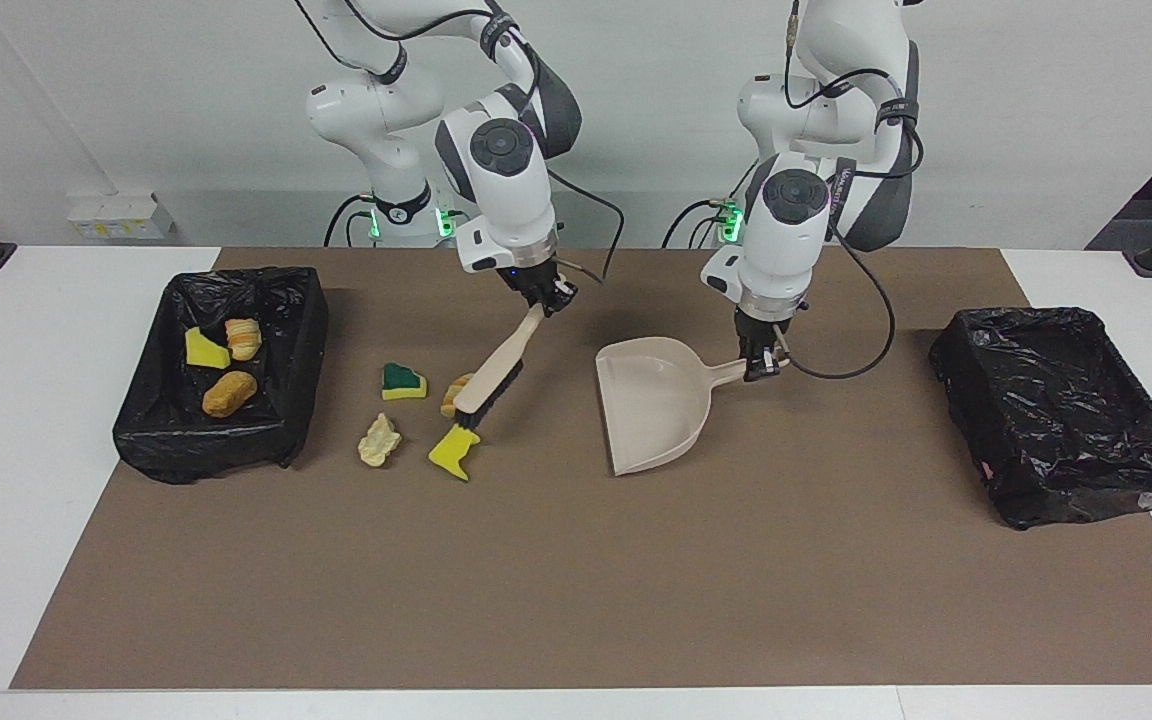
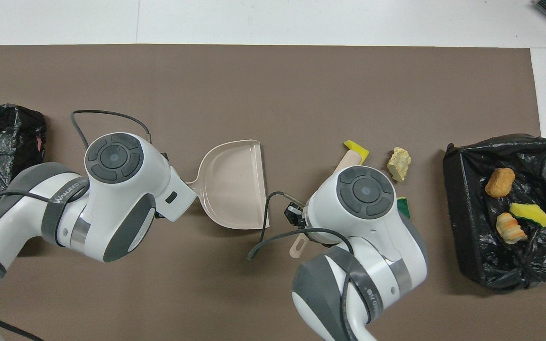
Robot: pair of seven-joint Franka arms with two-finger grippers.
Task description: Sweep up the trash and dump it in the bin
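My right gripper [image 1: 548,297] is shut on the handle of the beige brush [image 1: 501,365], which slants down to the mat. Its black bristles touch a yellow sponge chunk [image 1: 454,452] and half hide a tan bread lump [image 1: 452,393]. A green-topped sponge [image 1: 403,380] and a pale yellow lump [image 1: 379,440] lie beside them, toward the bin. My left gripper [image 1: 762,366] is shut on the handle of the beige dustpan [image 1: 651,405], which rests on the mat. In the overhead view the right wrist covers the bread lump; the brush tip [image 2: 349,158], the yellow chunk [image 2: 358,149] and the pale lump [image 2: 399,163] show.
A black-lined bin [image 1: 301,330] at the right arm's end of the table holds three scraps: a yellow chunk [image 1: 204,350], a striped bread lump [image 1: 243,338] and a tan lump [image 1: 229,393]. A second black-lined bin [image 1: 1066,425] stands at the left arm's end.
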